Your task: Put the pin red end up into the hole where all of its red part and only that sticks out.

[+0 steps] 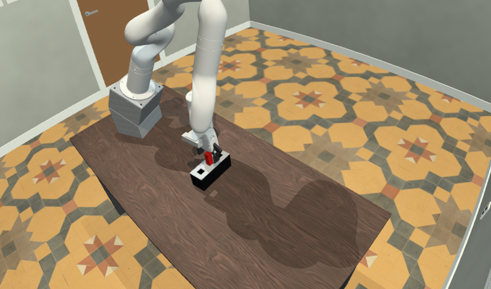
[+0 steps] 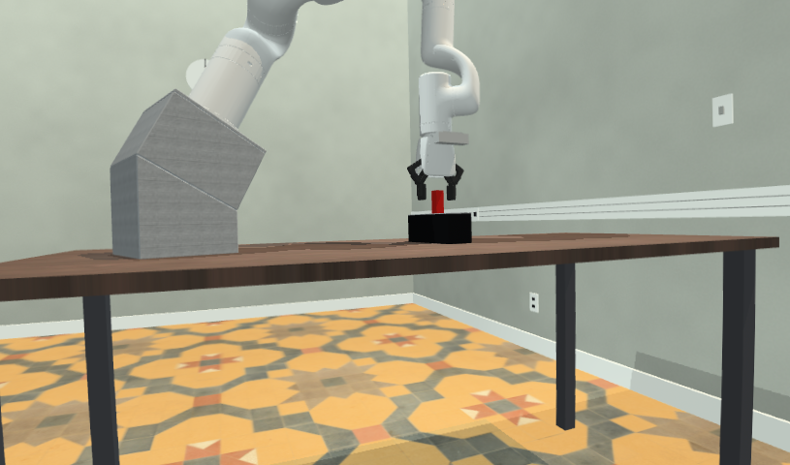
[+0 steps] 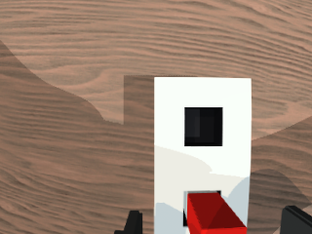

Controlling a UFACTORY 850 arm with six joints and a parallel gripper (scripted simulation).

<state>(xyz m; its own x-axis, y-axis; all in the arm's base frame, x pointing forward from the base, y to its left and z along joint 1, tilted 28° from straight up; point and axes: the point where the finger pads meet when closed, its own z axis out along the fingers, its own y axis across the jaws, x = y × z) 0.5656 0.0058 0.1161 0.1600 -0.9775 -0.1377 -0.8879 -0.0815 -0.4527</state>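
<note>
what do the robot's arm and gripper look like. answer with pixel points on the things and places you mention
The arm (image 1: 207, 57) (image 2: 436, 28) is smooth and white to pale grey, with rounded tubular segments, bulging joints and thin dotted seam lines. The gripper (image 1: 208, 157) (image 2: 436, 193) has a white body and black, angular two-finger linkages with blocky tips. No cables are visible along the arm.
</note>
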